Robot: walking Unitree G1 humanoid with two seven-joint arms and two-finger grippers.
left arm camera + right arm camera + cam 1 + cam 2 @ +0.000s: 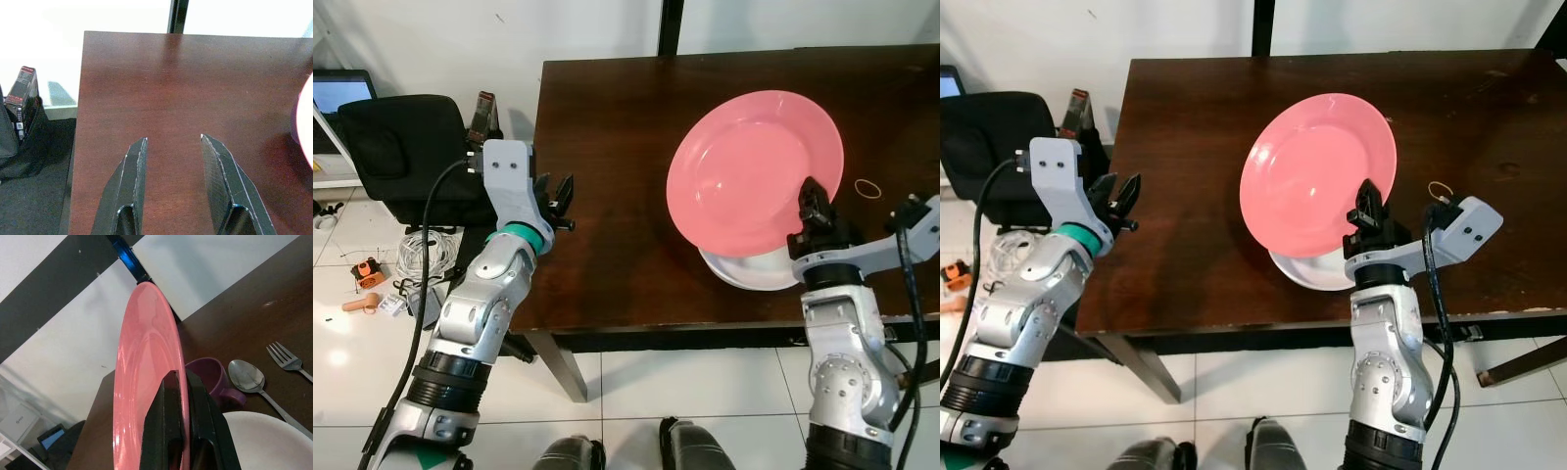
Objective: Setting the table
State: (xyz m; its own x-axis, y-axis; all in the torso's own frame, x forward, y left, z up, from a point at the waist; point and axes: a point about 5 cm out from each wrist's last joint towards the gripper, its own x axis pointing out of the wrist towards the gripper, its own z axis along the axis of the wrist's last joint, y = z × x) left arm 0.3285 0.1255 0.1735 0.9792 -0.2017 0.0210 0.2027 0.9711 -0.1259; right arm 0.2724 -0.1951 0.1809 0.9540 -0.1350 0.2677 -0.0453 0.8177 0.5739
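Right claw [814,211] clamped on the near rim of tilted pink plate [754,171] above white plate [749,269]; rigid, glossy, breakable, likely slips; left claw [560,201] open, empty.

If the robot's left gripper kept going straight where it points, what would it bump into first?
Probably nothing soon: the open left gripper points along the bare brown table toward its far edge. The pink plate sits off to the side.

Left half of dark table [607,176] is lying bare, giving left gripper [171,147] open room ahead of its spread fingers. Pink plate [754,171], tilted up in right gripper [813,211], is blocking the right side over white plate [749,269]. Purple mug [215,377], spoon [249,379], fork [288,360] are crowding the surface behind it. Black chair [406,147] is standing off the table's left edge
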